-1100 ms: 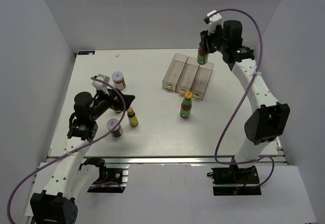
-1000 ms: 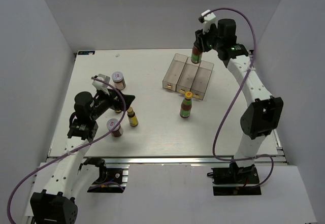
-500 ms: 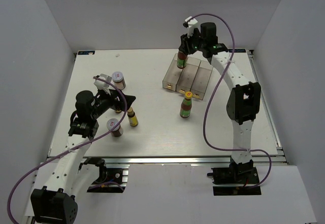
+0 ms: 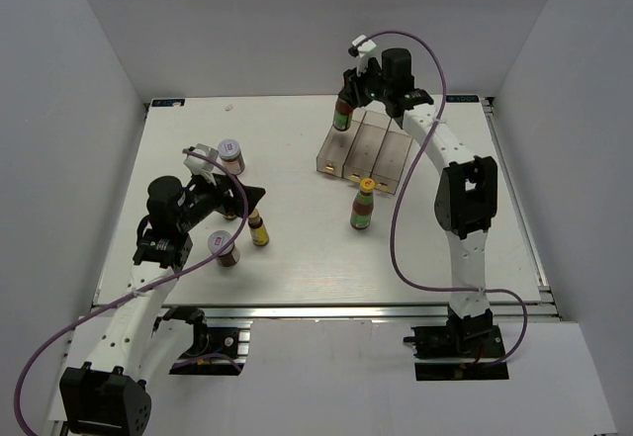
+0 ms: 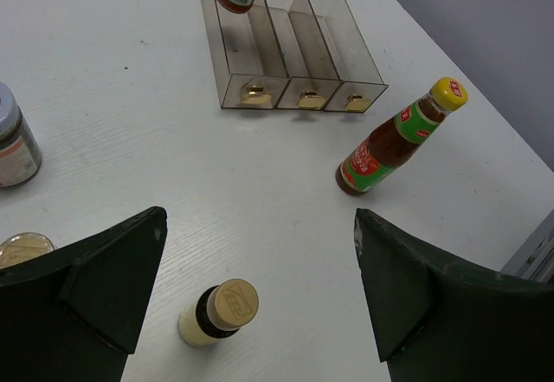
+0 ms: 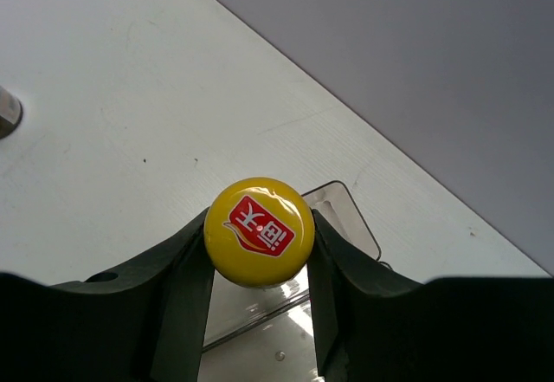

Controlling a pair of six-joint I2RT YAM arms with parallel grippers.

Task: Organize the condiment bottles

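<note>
From above, the right gripper (image 4: 349, 94) pinches a red bottle (image 4: 342, 116) over the tray's (image 4: 329, 149) leftmost compartment; the left wrist shows the left gripper (image 5: 257, 252) spread wide near a slim bottle (image 5: 221, 311) on the counter (image 5: 130, 139); the right wrist shows its yellow cap (image 6: 259, 231) clamped.

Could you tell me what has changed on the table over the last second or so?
The right gripper, shut on a red sauce bottle, carried it leftward above the far end of the clear tray, from the right compartment to the left one. Nothing was taken up or let go. The left gripper stays open above a slim gold-capped bottle; the other red bottle and the white-lidded jars have not moved.
</note>
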